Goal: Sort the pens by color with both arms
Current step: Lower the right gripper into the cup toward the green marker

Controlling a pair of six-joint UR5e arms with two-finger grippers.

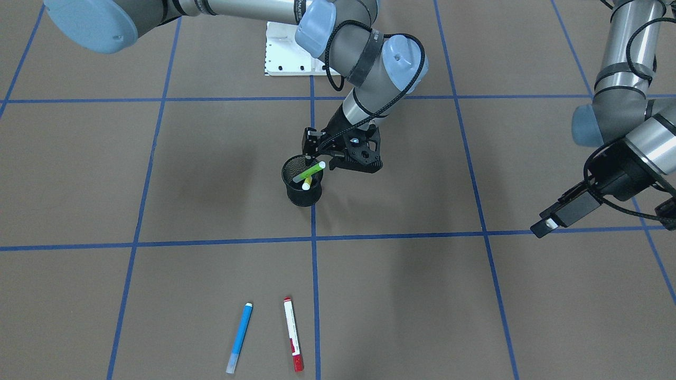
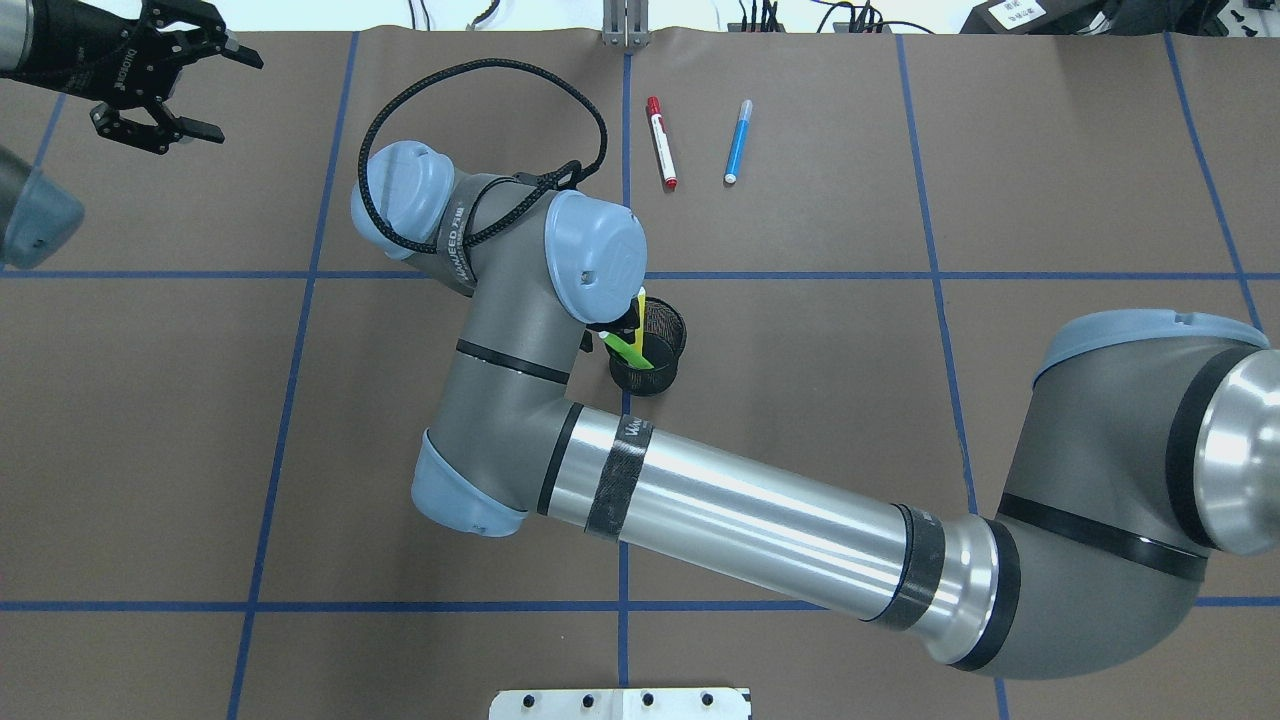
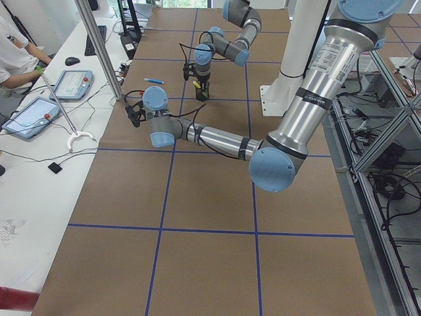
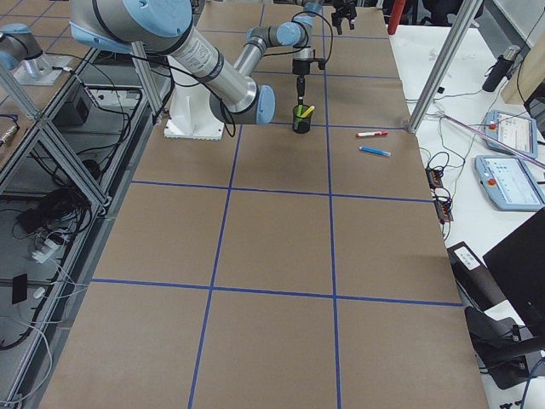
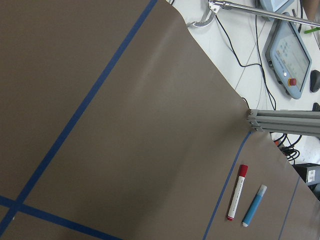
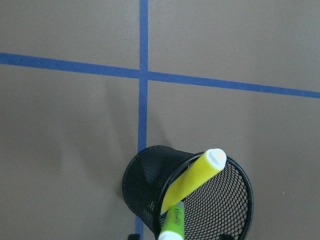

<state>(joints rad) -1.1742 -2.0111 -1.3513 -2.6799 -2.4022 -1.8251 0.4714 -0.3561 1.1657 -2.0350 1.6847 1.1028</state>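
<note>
Right claw (image 1: 317,160) at mesh cup (image 1: 303,196), mostly hidden, grip untellable, left claw (image 2: 235,100) spread, empty

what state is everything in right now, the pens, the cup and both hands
black mesh cup: upright on the table
green pen: leaning in the cup
yellow pen: leaning in the cup, white end over the rim
blue pen: lying flat on the table
red pen: lying flat beside the blue pen, not touching
left hand: open, empty
right hand: at the cup's rim, open or shut unclear
</note>
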